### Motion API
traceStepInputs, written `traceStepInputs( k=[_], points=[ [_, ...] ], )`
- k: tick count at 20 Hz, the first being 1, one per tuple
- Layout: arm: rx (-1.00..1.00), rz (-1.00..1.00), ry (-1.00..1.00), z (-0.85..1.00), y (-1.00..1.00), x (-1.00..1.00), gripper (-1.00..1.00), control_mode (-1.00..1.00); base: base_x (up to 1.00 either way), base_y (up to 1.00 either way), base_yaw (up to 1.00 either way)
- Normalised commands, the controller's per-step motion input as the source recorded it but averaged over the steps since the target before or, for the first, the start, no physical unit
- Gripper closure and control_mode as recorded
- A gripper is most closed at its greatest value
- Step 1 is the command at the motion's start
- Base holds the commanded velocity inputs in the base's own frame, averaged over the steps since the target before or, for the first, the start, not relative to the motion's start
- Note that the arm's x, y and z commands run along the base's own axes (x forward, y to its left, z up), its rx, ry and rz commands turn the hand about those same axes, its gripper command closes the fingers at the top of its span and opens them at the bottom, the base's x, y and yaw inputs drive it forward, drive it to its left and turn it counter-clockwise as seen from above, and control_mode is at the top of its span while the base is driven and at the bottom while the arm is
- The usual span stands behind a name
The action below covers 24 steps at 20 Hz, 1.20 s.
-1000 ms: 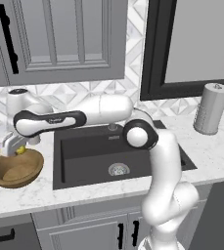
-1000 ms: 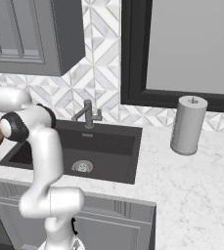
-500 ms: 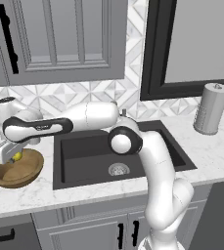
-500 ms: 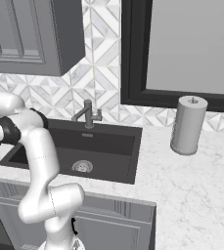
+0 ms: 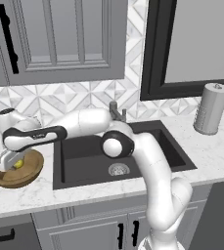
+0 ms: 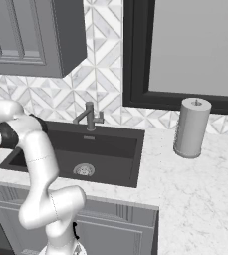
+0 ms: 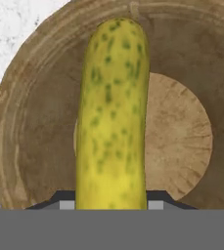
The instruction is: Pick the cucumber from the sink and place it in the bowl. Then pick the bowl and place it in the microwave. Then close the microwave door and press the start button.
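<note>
Now the hand [image 5: 10,163] has come down from its higher hover of a second ago and sits low inside the bowl [image 5: 16,172], clenched around the cucumber [image 7: 112,112], which lies over the bowl's wooden floor. The bowl rests on the tabletop [image 5: 45,193] just left of the sink [image 5: 133,146]. Judging by this, releasing the cucumber comes next, then the bowl's trip to the microwave.
</note>
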Motion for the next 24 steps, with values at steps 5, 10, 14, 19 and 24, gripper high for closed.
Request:
traceStepInputs(
  k=[5,10,14,19,24],
  points=[
    [0.0,0.0,0.04,-0.43,0.0,0.25,1.0,-1.0,0.0,0.0,0.0],
    [0.0,0.0,0.04,-0.45,0.0,0.14,1.0,-1.0,0.0,0.0,0.0],
    [0.0,0.0,0.04,-0.35,0.0,0.02,1.0,-1.0,0.0,0.0,0.0],
    [0.0,0.0,0.0,-0.06,0.0,-0.3,-1.0,-1.0,0.0,0.0,0.0],
    [0.0,-0.02,-0.07,0.07,-0.12,-0.36,-1.0,-1.0,0.0,0.0,0.0]
  ],
)
